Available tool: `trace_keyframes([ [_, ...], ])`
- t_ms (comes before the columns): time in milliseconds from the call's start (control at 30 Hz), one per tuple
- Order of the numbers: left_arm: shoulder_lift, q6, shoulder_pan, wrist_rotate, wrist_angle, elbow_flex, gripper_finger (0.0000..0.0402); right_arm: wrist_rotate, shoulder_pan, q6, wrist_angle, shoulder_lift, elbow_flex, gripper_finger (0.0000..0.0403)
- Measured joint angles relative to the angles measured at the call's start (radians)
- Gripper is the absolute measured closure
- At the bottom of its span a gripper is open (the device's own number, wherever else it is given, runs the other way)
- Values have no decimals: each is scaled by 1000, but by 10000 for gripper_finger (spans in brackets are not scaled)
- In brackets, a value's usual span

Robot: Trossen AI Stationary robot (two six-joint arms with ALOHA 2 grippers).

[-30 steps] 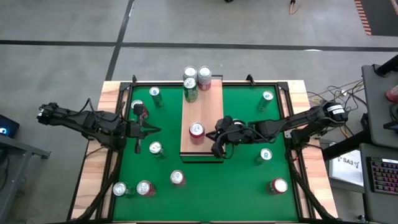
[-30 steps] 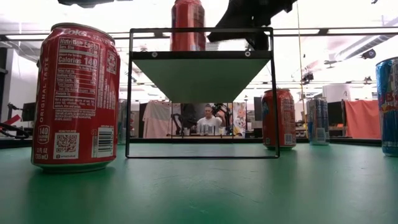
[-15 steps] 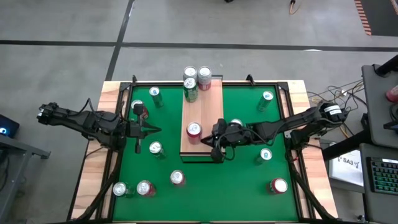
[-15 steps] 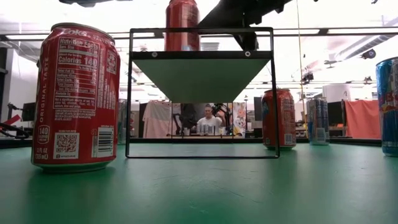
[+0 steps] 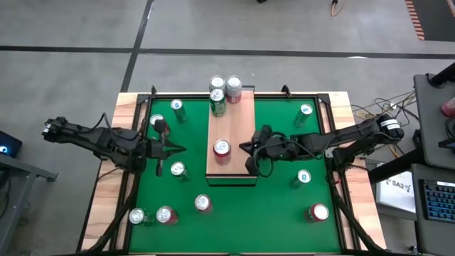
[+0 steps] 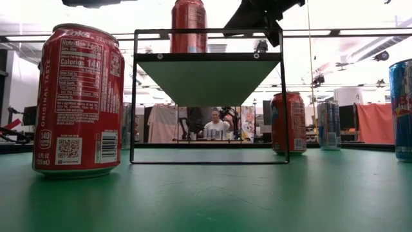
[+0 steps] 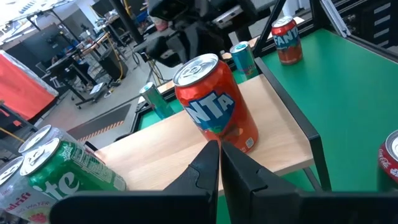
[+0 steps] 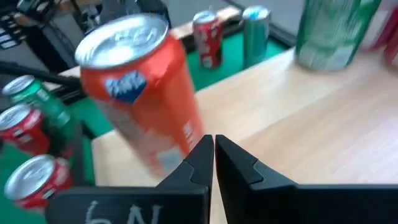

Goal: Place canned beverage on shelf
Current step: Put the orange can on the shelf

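An orange-red can (image 5: 222, 149) stands upright on its base near the near end of the wooden shelf (image 5: 231, 128). It also shows as the can (image 8: 140, 93) in the right wrist view and the can (image 6: 188, 26) in the low view. My right gripper (image 5: 249, 150) is shut and hovers over the shelf's right side, a short gap from the can. My left gripper (image 5: 175, 149) is shut and waits over the green table left of the shelf, pointing at the can (image 7: 214, 102). A green can (image 5: 218, 104) and two more cans (image 5: 226, 86) stand at the shelf's far end.
Several loose cans stand on the green table: some on the left (image 5: 178, 170), some along the near side (image 5: 203, 203), some on the right (image 5: 303, 178). A red cola can (image 6: 78, 100) stands close to the low camera. A person sits in the room behind.
My right gripper, still shut, first moved toward the orange-red can. It then rose a little and turned. The can slid slightly toward the shelf's left side and stayed upright.
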Motion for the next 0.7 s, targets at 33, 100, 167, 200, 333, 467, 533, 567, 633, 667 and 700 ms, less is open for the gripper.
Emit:
trace_keyframes([
  [33,1,6,0,0,2,0,402,-1,-7,-24,22,0,0,394],
  [100,3,14,0,0,4,0,402,0,-23,-73,73,6,0,394],
  [167,3,15,0,0,8,0,402,0,-40,-109,116,10,1,394],
  [200,3,15,0,0,10,0,402,-1,-50,-129,121,11,1,394],
  [333,2,17,0,0,11,0,402,-4,-98,-172,167,12,0,394],
  [467,3,30,0,0,12,0,402,-107,-147,-204,232,14,0,394],
  [533,3,36,0,0,12,0,402,-166,-164,-207,269,24,1,394],
  [567,3,36,0,0,13,0,402,-181,-168,-211,277,28,1,394],
  [633,3,36,0,0,13,0,402,-191,-171,-228,287,36,1,394],
  [667,3,36,0,0,13,0,402,-192,-171,-237,290,38,0,394],
  [700,3,37,0,0,13,0,402,-192,-170,-247,296,38,1,394],
])
